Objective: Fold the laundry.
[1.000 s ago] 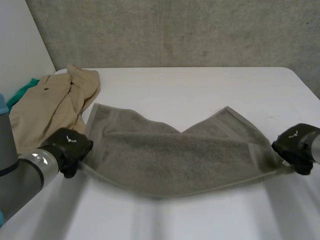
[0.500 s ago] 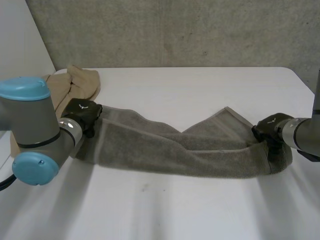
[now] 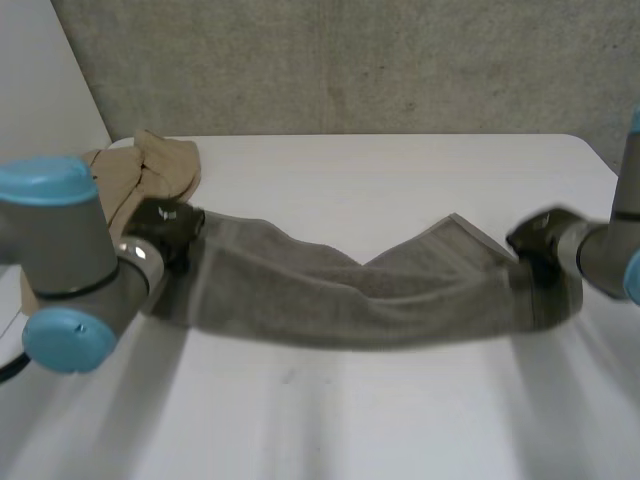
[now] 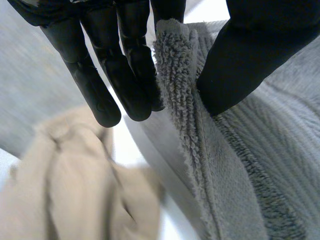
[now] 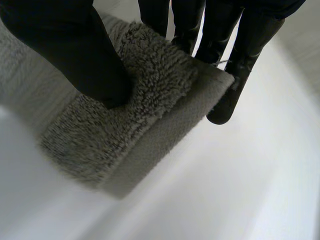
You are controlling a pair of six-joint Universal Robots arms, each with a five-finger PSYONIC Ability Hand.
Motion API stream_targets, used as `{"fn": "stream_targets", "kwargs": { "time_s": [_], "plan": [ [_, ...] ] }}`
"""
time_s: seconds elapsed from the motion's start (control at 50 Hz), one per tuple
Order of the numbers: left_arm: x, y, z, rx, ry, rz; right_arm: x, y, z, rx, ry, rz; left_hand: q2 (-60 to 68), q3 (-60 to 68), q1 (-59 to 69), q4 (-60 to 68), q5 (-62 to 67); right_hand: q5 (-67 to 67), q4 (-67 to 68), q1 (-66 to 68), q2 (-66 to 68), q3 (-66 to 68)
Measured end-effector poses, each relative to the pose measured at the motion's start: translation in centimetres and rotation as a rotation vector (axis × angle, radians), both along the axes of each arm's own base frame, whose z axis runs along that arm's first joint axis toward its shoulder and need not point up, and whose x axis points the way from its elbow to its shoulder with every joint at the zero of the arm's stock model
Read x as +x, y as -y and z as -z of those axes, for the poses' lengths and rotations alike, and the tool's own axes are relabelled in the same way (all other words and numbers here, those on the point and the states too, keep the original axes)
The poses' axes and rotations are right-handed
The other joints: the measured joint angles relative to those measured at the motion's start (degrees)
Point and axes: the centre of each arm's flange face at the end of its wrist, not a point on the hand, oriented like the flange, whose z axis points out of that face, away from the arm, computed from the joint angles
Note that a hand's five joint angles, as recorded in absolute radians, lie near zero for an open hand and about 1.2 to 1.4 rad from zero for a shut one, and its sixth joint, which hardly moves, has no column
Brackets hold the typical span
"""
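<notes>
The grey towel (image 3: 370,300) lies stretched across the middle of the white desk (image 3: 330,430). No fold is being made yet; the hands are swinging the towel to and fro to spread it flat. All the folds remain, and the beige garment (image 3: 140,175) at the desk's far left corner is untouched. The left hand (image 3: 165,225) is at the towel's left end, beside the garment, pinching the thick edge between straight fingers (image 4: 120,75) and thumb. The right hand (image 3: 537,240) is at the towel's right end, its thumb (image 5: 75,55) clamping a corner against the fingers. Both arms reach forward, low over the desk
</notes>
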Motion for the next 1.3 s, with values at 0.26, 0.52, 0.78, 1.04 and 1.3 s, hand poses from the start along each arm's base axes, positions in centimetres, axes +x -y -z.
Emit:
{"fn": "stream_targets", "kwargs": {
  "time_s": [0.26, 0.52, 0.78, 1.04, 1.3],
  "plan": [
    [-2.2, 6.5, -17.2, -0.785, -0.380, -0.006, 1.2, 5.7, -18.8, -0.930, 0.493, 0.015, 0.0, 0.1, 0.0, 0.0, 0.0, 0.0, 0.0, 0.0, 0.0, 0.0],
    [-0.7, 5.2, -19.4, -0.897, -0.639, 0.007, 1.7, 4.1, -20.3, -0.988, 0.638, -0.112, 0.0, 0.1, 0.0, 0.0, 0.0, 0.5, 0.0, 0.0, 0.0, 0.0],
    [-1.4, 4.2, -2.3, -0.400, -0.485, 0.053, 1.9, 3.3, -5.0, -0.532, 0.421, -0.150, 0.1, 0.1, 0.0, 0.0, 0.0, 0.5, 0.0, 0.0, 0.0, 0.0],
    [1.4, -1.7, 1.7, -0.050, -0.220, 0.005, -1.3, -2.0, 0.6, -0.160, 0.127, -0.187, 0.1, 0.1, 0.0, 0.0, 0.0, 0.5, 0.0, 0.0, 0.0, 0.0],
    [5.8, -11.8, -1.6, 0.240, 0.162, 0.051, -7.6, -8.9, -6.0, 0.130, -0.042, -0.106, 0.1, 0.1, 0.0, 0.0, 0.0, 0.5, 0.0, 0.0, 0.0, 0.0]
  ]
}}
